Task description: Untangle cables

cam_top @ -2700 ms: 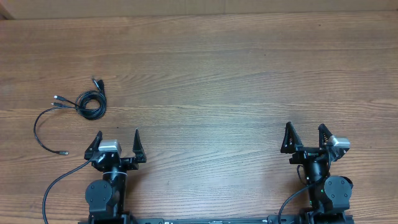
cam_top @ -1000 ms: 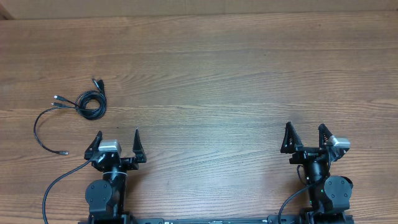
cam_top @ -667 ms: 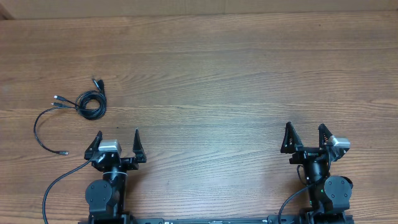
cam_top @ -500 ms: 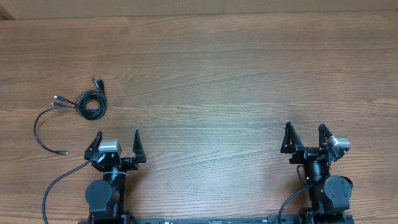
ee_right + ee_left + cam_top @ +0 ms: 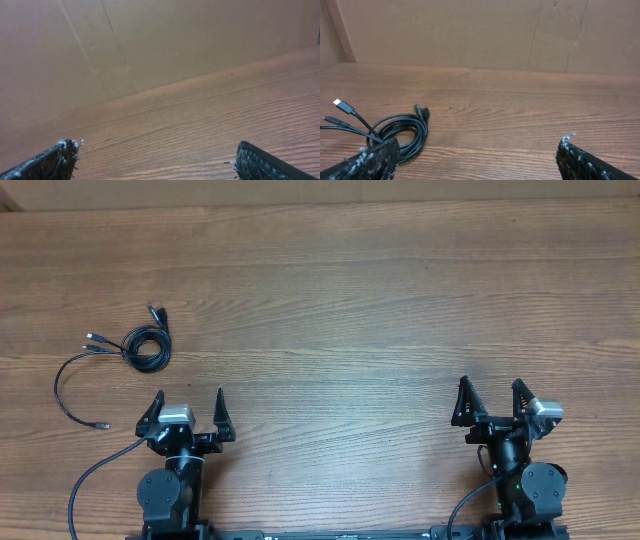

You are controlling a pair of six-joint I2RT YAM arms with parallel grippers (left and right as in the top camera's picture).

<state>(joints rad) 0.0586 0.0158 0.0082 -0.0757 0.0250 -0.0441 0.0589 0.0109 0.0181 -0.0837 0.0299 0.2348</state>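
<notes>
Cables (image 5: 422,136) lie coiled, partly hidden behind left pincer (image 5: 475,147).

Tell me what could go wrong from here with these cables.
The cables lie coiled just beyond the open left gripper; pinching the whole coil may tighten the tangle. The right gripper sits far across the table; reaching over could crowd the left arm.

Cables (image 5: 143,338): thin black cords, bunched in a small loose coil, lying flat on the tabletop (image 5: 350,300), far left side. One strand arcs out leftward and curls back to a plug. Other plug ends poke out above and left of the coil.
</notes>
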